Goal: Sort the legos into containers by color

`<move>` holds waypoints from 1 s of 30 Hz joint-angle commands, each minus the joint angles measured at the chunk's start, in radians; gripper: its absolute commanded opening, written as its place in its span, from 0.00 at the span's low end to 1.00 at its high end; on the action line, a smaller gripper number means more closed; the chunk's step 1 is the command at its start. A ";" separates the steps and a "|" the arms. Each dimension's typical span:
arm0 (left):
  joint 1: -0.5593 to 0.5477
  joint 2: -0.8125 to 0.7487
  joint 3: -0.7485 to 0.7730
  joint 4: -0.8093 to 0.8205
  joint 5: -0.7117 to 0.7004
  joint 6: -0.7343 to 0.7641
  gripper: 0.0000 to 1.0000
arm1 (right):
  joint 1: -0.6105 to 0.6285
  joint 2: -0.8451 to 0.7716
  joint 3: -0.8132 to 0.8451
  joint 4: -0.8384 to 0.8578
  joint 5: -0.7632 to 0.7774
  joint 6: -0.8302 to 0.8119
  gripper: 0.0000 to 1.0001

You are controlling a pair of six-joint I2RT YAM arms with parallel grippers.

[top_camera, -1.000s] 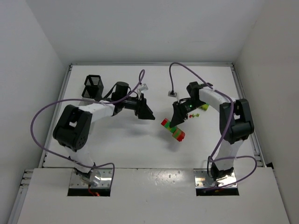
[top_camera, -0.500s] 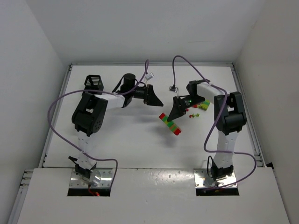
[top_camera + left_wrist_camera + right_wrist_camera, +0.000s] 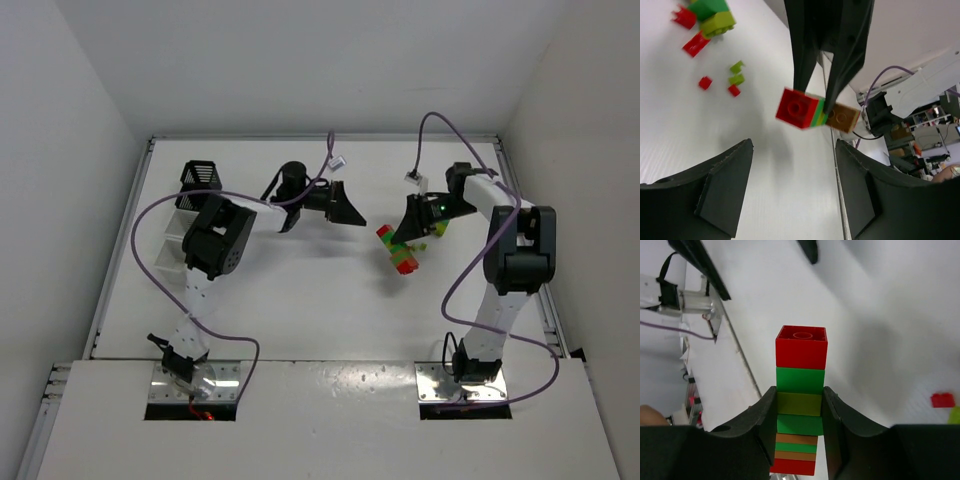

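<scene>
At the centre right of the top view, the right gripper [image 3: 408,230] pinches a stack of legos [image 3: 399,252], which seems to hang above the table [image 3: 300,310]; in its wrist view the jaws press on the stack's middle bands, the red top brick nearest to the camera. Just left of it in the top view, the left gripper [image 3: 345,207] faces the stack with its fingers [image 3: 725,190] spread and nothing between them.

I judge the sorting to be barely begun; the stack is not yet pulled apart, and loose legos [image 3: 696,44] lie on the table in the upper left of the left wrist view. The containers [image 3: 203,180] stand at the far left of the top view, well apart from every brick; whether anything lies in them cannot be told.

Counted: the stack shows eight bands in the right wrist view, two red at the ends, three green, one yellow-green and two brownish; the loose pieces in the left wrist view are four small red, two small yellow-green, plus a green and a yellow-green brick at the top edge. Of bins, one black mesh bin and two white bins [image 3: 183,225] show; any others are hidden behind the left arm.
</scene>
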 commanded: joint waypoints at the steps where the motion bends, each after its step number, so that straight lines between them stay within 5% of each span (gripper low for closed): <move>1: -0.051 -0.004 0.075 0.045 -0.025 0.023 0.73 | 0.020 -0.044 0.039 -0.165 -0.098 -0.132 0.00; 6: -0.082 0.028 0.141 0.045 -0.024 -0.003 0.73 | 0.038 -0.004 0.030 -0.268 -0.143 -0.246 0.00; 19: -0.110 0.031 0.098 0.028 0.059 0.023 0.70 | 0.018 -0.036 0.057 -0.262 -0.112 -0.223 0.00; 24: -0.110 0.012 0.107 -0.128 0.080 0.161 0.67 | 0.018 -0.036 0.048 -0.241 -0.103 -0.214 0.00; 30: -0.110 0.001 0.098 -0.137 0.126 0.161 0.72 | 0.018 -0.055 0.006 -0.175 -0.063 -0.176 0.00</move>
